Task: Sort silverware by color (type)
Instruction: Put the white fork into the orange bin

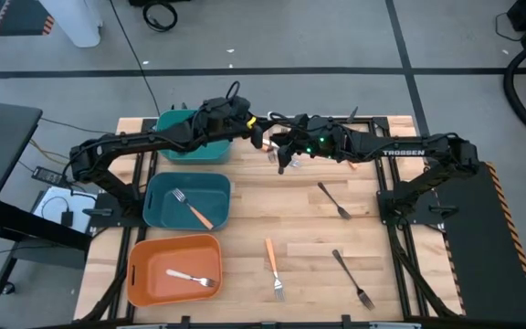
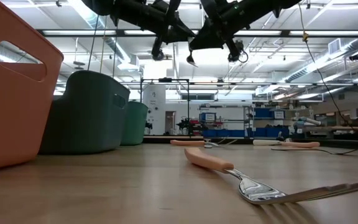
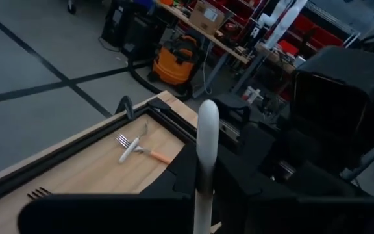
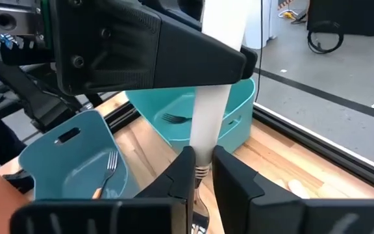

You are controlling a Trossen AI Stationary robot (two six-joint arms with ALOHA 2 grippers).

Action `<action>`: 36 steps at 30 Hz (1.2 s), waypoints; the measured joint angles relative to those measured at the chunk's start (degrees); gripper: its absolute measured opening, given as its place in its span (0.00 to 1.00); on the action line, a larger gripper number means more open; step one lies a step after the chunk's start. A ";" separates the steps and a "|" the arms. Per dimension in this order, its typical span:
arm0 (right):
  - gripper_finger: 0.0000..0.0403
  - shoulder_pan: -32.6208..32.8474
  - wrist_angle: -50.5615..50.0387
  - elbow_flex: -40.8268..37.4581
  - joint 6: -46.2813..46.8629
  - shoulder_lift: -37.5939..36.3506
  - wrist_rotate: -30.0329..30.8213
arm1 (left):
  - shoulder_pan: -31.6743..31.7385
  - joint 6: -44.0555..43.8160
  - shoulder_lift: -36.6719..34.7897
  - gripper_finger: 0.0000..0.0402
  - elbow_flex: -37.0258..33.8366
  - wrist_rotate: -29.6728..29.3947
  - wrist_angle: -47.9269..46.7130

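At the left of the table, three bins were seen in a column. The nearest, the orange bin point(image 1: 140, 274), held a cream-handled fork point(image 1: 190, 277). The middle teal bin point(image 1: 160, 217) held an orange-handled fork point(image 1: 192, 210). The far teal bin point(image 4: 239, 120) held a black fork point(image 4: 172, 118), visible in the right wrist view.

The left gripper point(image 1: 261, 133) was raised above the far middle of the table, just beside that far bin, and was closed on the cream handle of a utensil point(image 3: 205, 166), which stood between its fingers point(image 3: 167, 188) in the left wrist view. Facing it and almost touching, the right gripper point(image 1: 285, 155) was closed on the neck of the same utensil, just where the cream handle met the metal, as shown in the right wrist view. The piece was thus held by both arms at once, high above the board.

On the bare wood, another orange-handled fork point(image 1: 273, 267) was laid near the front middle. To the right, one dark fork point(image 1: 333, 200) lay at mid-table and a second dark fork point(image 1: 352, 279) nearer the front edge. More cream- and orange-handled pieces point(image 3: 138, 149) were lying at the far edge of the board, shown in the left wrist view.
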 joint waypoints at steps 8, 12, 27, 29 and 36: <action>0.16 -0.07 1.37 -0.02 -1.47 -0.09 -2.25 | -0.07 3.71 -2.38 0.09 -0.03 1.94 -3.75; 0.18 -0.21 1.49 -0.02 -1.39 -0.15 -5.92 | 0.00 6.66 -6.54 0.09 -0.09 2.19 -9.98; 0.19 -3.76 5.60 -0.02 -5.93 -0.15 -9.74 | -3.39 9.67 -27.23 0.09 -0.07 9.68 -42.30; 0.19 -4.93 5.65 -0.02 -5.84 -0.15 -9.65 | -5.92 9.10 -29.33 0.09 -0.07 12.90 -47.70; 0.19 -9.53 6.13 -0.02 -5.87 -0.15 -9.36 | -19.55 1.04 -33.30 0.09 -0.07 15.14 -62.69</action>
